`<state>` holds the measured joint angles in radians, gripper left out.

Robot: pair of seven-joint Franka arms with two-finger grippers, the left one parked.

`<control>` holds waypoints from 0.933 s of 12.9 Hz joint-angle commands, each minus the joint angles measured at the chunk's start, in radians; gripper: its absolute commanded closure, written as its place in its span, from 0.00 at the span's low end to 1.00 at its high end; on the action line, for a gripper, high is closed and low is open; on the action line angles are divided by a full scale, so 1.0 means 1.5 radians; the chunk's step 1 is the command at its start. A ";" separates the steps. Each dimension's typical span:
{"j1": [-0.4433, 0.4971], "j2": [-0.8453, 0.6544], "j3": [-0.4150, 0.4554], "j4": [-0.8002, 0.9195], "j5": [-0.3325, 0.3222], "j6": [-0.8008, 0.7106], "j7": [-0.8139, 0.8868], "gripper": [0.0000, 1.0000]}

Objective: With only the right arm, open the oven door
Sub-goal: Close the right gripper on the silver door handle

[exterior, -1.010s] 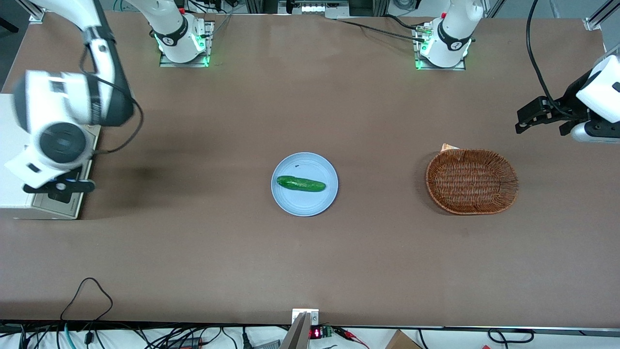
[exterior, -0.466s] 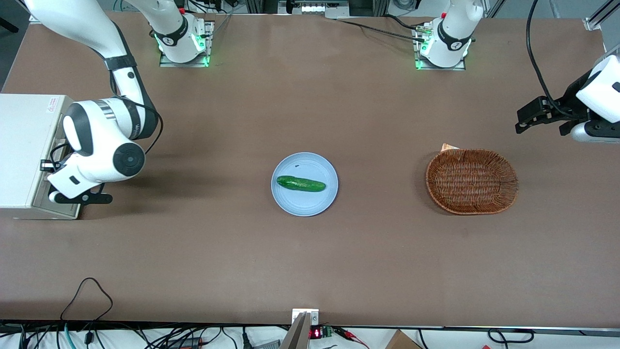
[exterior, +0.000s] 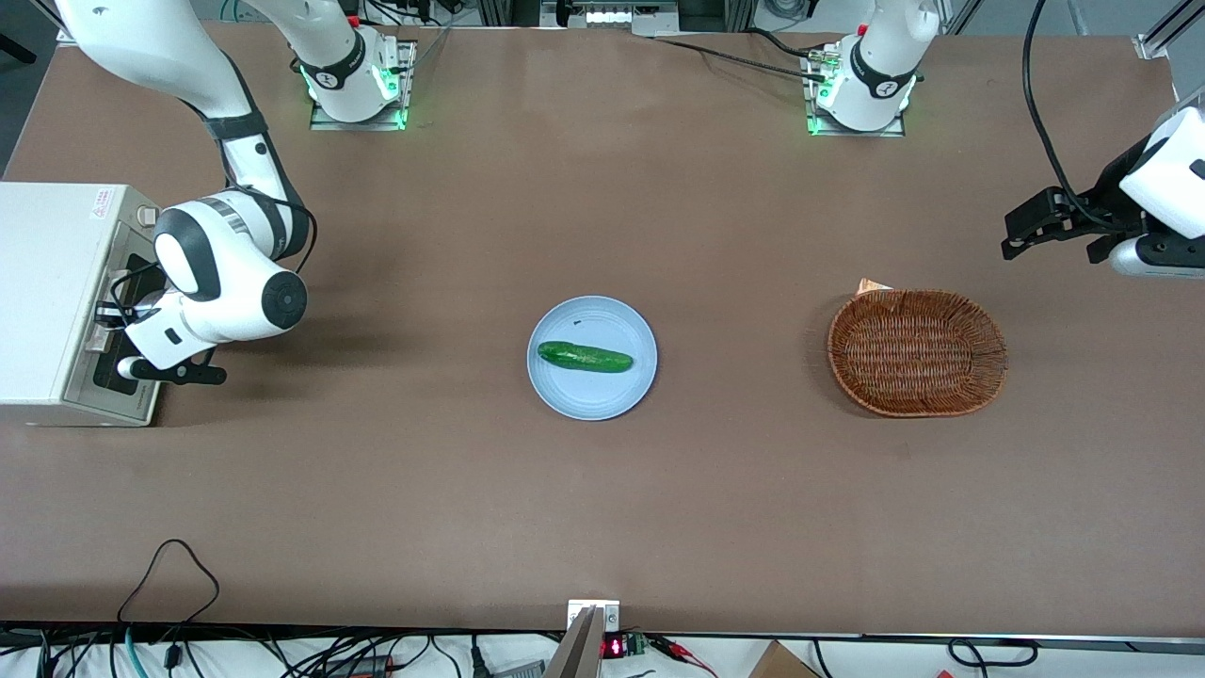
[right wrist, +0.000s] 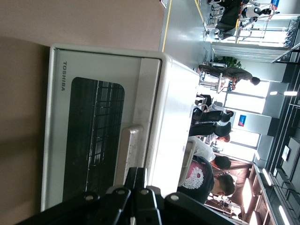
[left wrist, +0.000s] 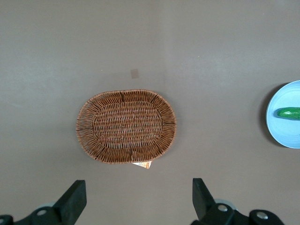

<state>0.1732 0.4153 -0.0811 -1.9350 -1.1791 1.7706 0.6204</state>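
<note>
The cream-white toaster oven (exterior: pixel 52 292) stands at the working arm's end of the table. Its door (right wrist: pixel 93 136), with a dark glass window and a pale bar handle (right wrist: pixel 130 151), is closed. The door's front face also shows in the front view (exterior: pixel 127 363). My right arm (exterior: pixel 226 273) reaches down in front of the oven. Its gripper (exterior: pixel 111 313) is level with the door. In the right wrist view the gripper (right wrist: pixel 141 174) is shut, its fingers pressed together with nothing between them, right at the handle near the door's top edge.
A light blue plate (exterior: pixel 602 391) with a green cucumber (exterior: pixel 584 357) lies mid-table. A brown wicker basket (exterior: pixel 917 352) lies toward the parked arm's end and also shows in the left wrist view (left wrist: pixel 126 125).
My right arm has come down from over the oven's top and swung round in front of the door. The gripper now points at the handle. The door has stayed closed.
</note>
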 commanded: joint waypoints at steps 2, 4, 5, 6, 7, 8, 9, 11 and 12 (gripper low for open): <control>-0.013 -0.019 0.002 -0.027 -0.025 0.010 0.011 1.00; -0.015 -0.017 0.002 -0.029 -0.029 0.010 0.011 1.00; -0.019 -0.017 0.002 -0.030 -0.029 0.010 0.011 1.00; -0.022 -0.017 0.002 -0.030 -0.029 0.010 0.011 1.00; -0.023 -0.016 0.002 -0.034 -0.029 0.010 0.011 1.00; -0.023 -0.016 0.002 -0.037 -0.029 0.010 0.011 0.99; -0.024 -0.017 0.002 -0.043 -0.029 0.010 0.011 0.99; -0.024 -0.017 0.002 -0.046 -0.029 0.010 0.011 0.99; -0.024 -0.017 0.002 -0.046 -0.029 0.010 0.011 0.99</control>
<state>0.1444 0.4135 -0.0824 -1.9755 -1.1984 1.7717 0.6205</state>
